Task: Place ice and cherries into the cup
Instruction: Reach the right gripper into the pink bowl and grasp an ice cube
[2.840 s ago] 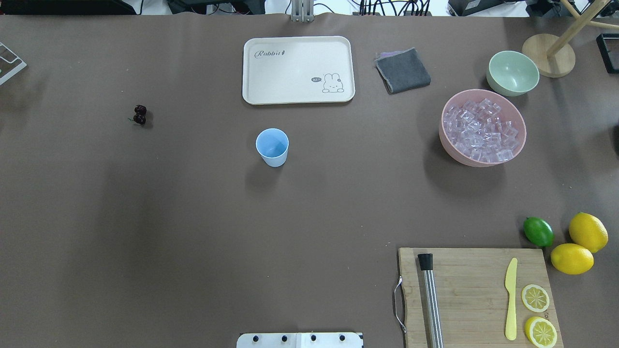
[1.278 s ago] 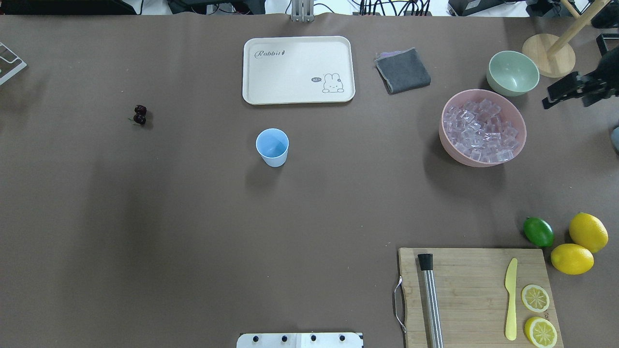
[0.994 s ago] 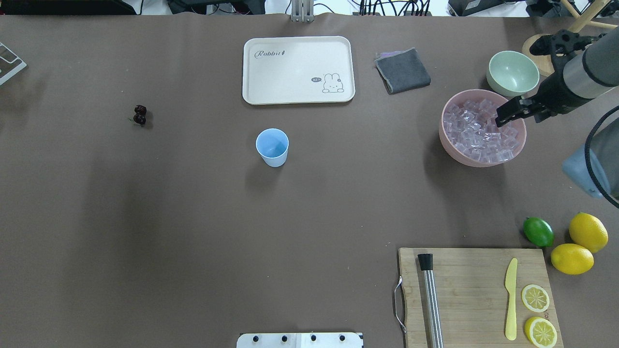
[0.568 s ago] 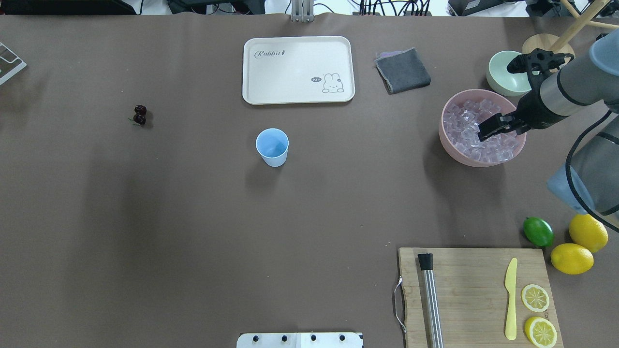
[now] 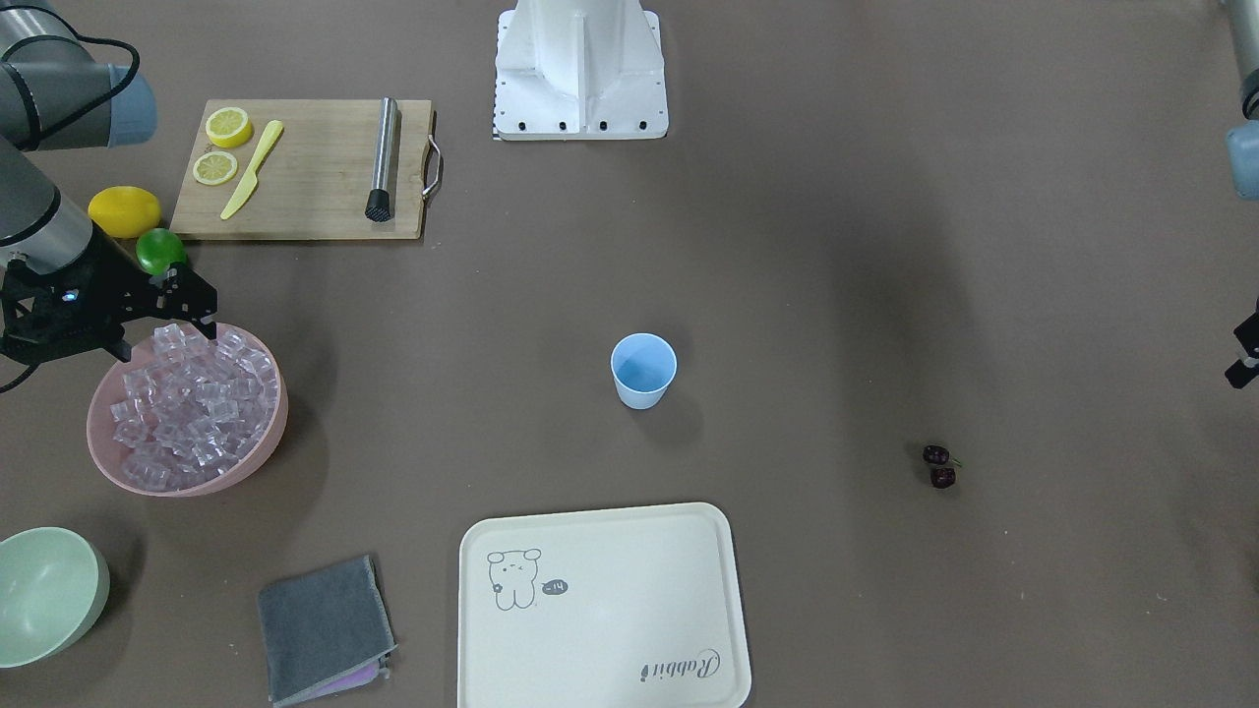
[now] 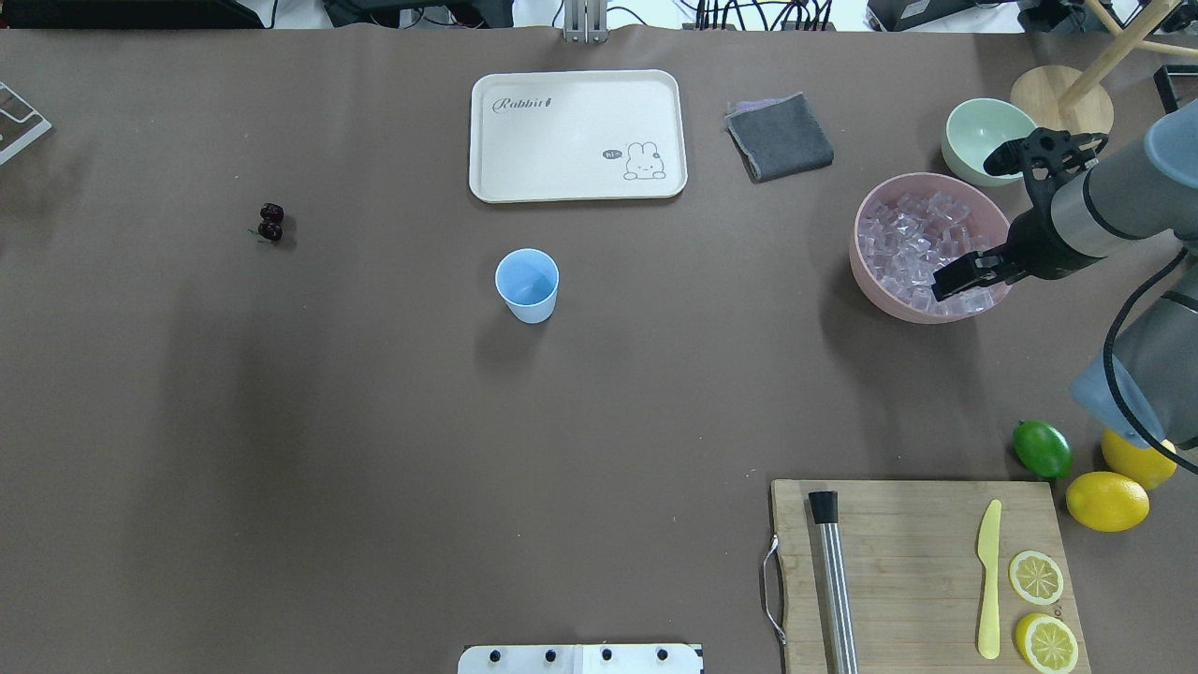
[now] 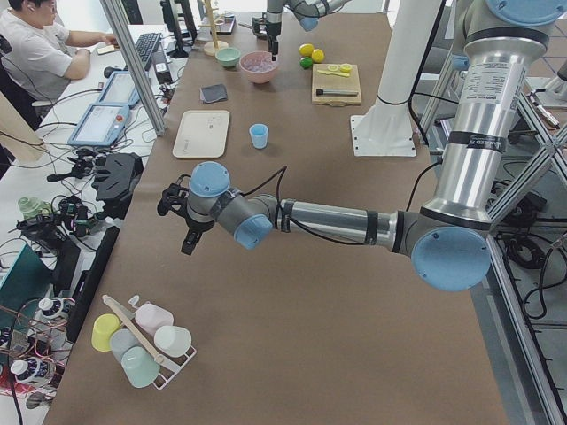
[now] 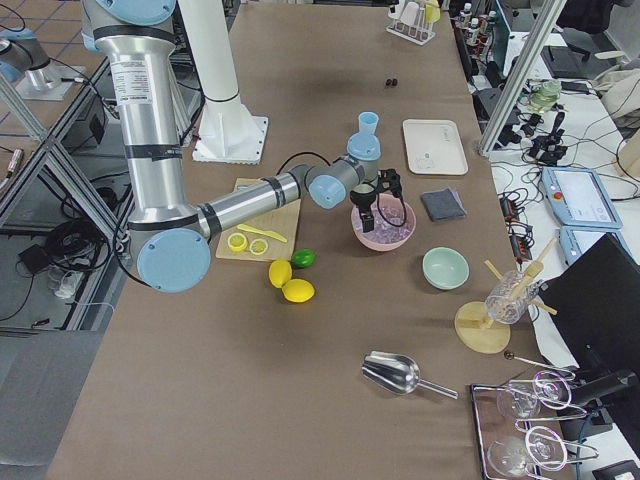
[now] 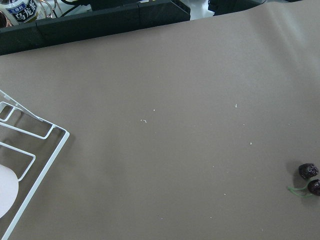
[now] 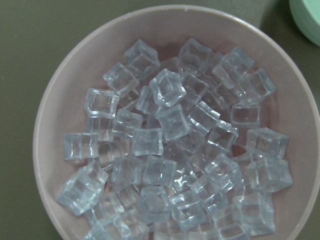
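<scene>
While the right gripper (image 6: 950, 279), fingers apart, hangs over ice (image 6: 913, 248) at frame right, the left gripper's finger spacing is indiscernible.

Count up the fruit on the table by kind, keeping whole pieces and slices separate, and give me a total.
Lemons: 2
Lime: 1
Lemon slices: 2
Cherries: 2
Total: 7
</scene>
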Controlling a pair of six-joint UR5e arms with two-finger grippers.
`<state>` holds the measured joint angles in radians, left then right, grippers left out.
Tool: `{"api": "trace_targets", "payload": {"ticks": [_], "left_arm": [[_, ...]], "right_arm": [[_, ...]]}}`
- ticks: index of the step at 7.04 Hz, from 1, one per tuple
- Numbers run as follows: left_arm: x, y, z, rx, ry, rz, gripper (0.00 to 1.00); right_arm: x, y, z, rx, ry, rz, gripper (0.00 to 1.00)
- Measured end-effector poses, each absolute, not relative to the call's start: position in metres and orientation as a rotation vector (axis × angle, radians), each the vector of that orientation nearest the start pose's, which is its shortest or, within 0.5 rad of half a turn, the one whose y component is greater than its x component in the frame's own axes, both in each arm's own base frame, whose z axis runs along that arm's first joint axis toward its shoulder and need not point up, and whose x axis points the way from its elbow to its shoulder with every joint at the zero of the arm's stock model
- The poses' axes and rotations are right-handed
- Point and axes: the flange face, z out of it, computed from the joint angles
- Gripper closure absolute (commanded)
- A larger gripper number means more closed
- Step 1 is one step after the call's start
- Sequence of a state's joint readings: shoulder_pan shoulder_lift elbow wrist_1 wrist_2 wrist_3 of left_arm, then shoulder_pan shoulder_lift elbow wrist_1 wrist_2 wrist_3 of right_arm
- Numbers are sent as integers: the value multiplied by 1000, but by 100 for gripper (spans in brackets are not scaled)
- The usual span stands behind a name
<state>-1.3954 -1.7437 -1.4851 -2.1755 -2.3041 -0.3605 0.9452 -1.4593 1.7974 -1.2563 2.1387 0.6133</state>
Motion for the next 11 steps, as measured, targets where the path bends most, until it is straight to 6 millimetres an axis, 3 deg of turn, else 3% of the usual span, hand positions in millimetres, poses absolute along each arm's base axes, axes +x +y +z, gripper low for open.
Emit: {"api": "trace_targets", "payload": {"ticks": [1, 3, 6, 8, 11], "left_arm": [[37, -591, 541, 448, 851, 83, 3], [38, -592, 543, 446, 850, 83, 3], [38, -593, 545, 443, 849, 85, 3], [38, -593, 548, 440, 847, 86, 3], [38, -593, 548, 441, 848, 86, 3]], "right_arm": [[-262, -487, 462, 207, -802, -208, 3], [-266, -484, 461, 218, -794, -218, 19], [-262, -479, 462, 220, -789, -218, 24], [-261, -478, 467, 215, -782, -216, 60], [-261, -478, 469, 213, -779, -215, 84]]}}
